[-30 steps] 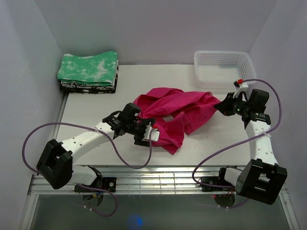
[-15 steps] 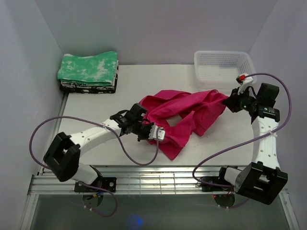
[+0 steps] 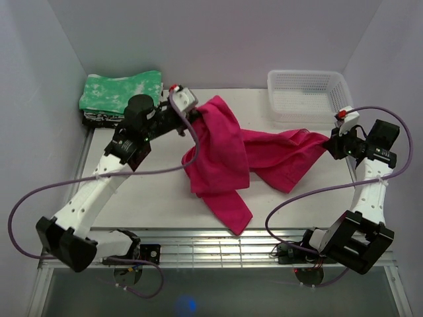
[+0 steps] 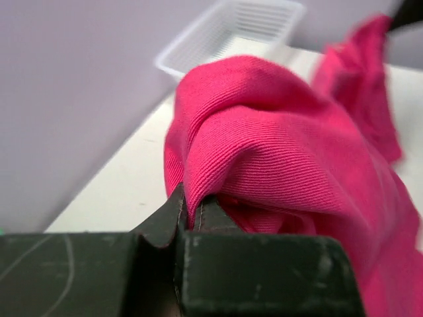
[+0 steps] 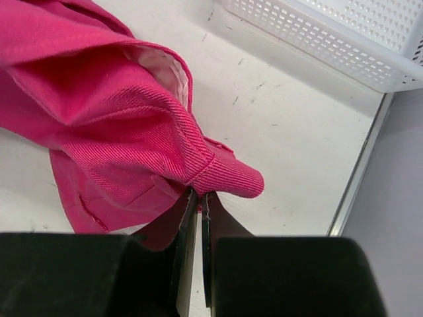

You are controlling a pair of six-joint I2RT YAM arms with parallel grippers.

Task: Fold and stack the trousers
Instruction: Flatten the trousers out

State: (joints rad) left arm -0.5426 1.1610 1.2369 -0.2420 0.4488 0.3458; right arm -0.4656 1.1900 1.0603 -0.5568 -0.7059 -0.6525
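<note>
- white perforated plastic basket (image 4: pixel 231 26): blurred in the left wrist view, cropped by the right wrist view's top edge
- bright magenta-pink soft fabric trousers (image 4: pixel 297 165): far end blurred there too

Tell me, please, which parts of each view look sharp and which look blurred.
Left wrist: trousers weave crisp up close, basket behind soft. Right wrist: trousers and basket both sharp. Top external: even light, faint shadows.

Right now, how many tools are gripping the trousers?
2. The left tool pinches the trousers at the back left, by the folded cloth; the right tool pinches them at the right, near the basket.
</note>
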